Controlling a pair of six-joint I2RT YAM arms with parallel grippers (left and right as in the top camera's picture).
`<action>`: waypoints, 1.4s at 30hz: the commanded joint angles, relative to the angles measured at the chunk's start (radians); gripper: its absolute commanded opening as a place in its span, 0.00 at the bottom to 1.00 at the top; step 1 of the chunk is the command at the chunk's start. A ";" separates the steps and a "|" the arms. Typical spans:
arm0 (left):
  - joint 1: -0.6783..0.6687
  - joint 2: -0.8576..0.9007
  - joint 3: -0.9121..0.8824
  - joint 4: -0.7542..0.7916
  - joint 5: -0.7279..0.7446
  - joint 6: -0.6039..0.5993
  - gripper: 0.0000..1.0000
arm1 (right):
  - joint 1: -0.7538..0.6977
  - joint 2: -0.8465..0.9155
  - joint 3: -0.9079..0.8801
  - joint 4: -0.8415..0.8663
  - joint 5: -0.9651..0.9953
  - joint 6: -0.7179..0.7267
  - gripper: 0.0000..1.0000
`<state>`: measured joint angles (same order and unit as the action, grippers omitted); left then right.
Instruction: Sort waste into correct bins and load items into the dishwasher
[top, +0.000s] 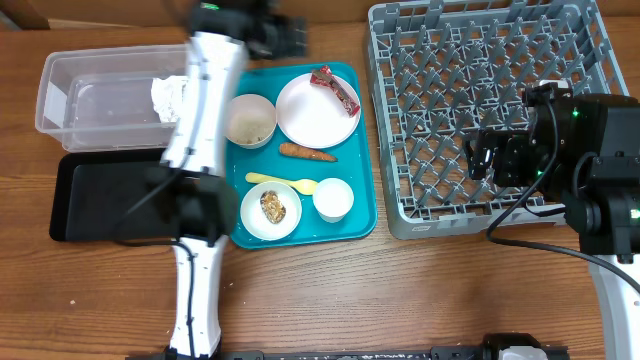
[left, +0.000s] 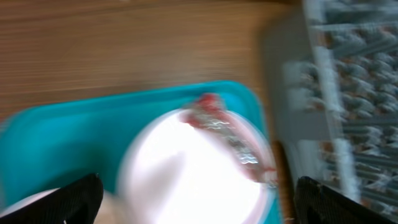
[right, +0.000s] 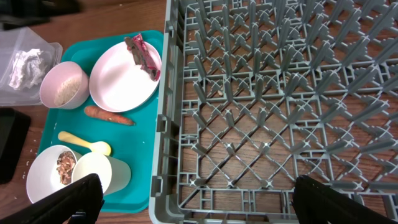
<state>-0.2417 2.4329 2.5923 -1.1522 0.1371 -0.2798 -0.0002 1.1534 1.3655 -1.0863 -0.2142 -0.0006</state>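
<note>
Your left jaws stand spread, holding nothing, over what appears, through blur, to be the plate (left: 180, 177) bearing the red wrapper (left: 225, 129). Your right jaws are spread above the grey rack (right: 280, 93). The napkin (top: 168, 98) lies in the clear tub (top: 60, 72).

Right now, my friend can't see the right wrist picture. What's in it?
A big grey dish rack fills most of the view, with no dishes showing in it. Left of it, a teal tray carries a plate with a red wrapper, a rice bowl, a bowl of brown food, a cup, a yellow spoon and a carrot piece.
</note>
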 joint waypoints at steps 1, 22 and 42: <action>-0.100 0.050 -0.061 0.093 -0.018 -0.095 1.00 | -0.006 -0.003 0.021 0.002 -0.013 -0.003 1.00; -0.156 0.232 -0.108 0.215 -0.069 -0.378 0.24 | -0.006 -0.003 0.021 -0.046 -0.012 -0.004 1.00; 0.119 -0.060 0.188 -0.266 -0.243 -0.113 0.04 | -0.006 0.001 0.021 -0.026 -0.012 -0.004 1.00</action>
<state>-0.2188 2.4672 2.7434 -1.3785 0.0200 -0.4377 -0.0006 1.1534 1.3655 -1.1240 -0.2211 -0.0006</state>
